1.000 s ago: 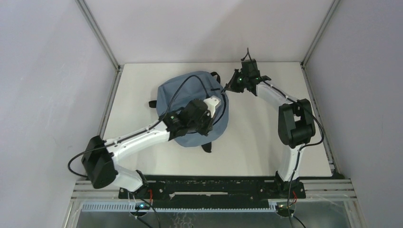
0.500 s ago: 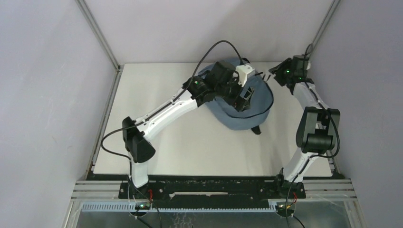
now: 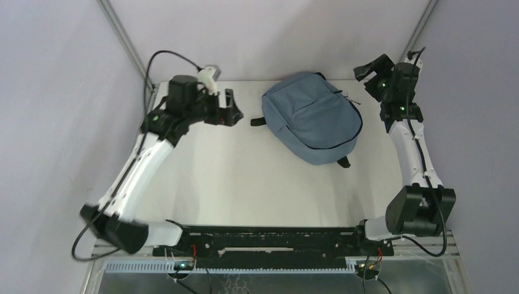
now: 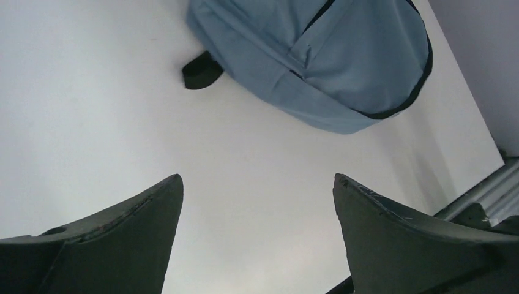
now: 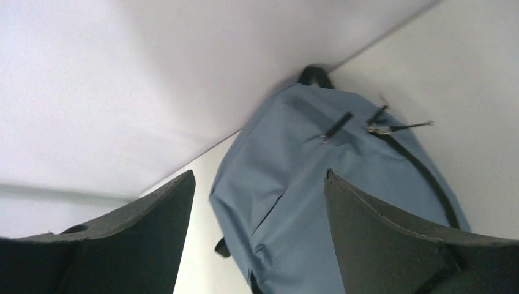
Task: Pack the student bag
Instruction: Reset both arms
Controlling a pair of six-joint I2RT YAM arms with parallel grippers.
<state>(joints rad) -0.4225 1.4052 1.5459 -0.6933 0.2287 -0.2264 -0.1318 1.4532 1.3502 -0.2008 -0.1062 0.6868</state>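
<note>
The student bag (image 3: 312,116) is a grey-blue backpack with black zippers, lying flat and closed at the back right of the white table (image 3: 245,177). My left gripper (image 3: 231,109) is open and empty at the back left, a short way left of the bag's black strap end (image 3: 257,121). In the left wrist view the left gripper (image 4: 257,180) frames bare table, with the bag (image 4: 343,61) beyond it. My right gripper (image 3: 369,75) is open and empty, raised at the back right corner beside the bag's top. The right gripper (image 5: 259,174) looks down on the bag (image 5: 343,147) and its zipper pulls (image 5: 379,125).
Grey walls close in the table on three sides, with metal frame posts (image 3: 128,43) at the back corners. The bag's top handle (image 5: 315,75) touches the back wall. A black rail (image 3: 269,236) runs along the near edge between the arm bases.
Both grippers have gone from shut to open and let go of the bag. The bag shifted from centre-left to back right. The left arm swung back left, the right arm rose to the corner.
</note>
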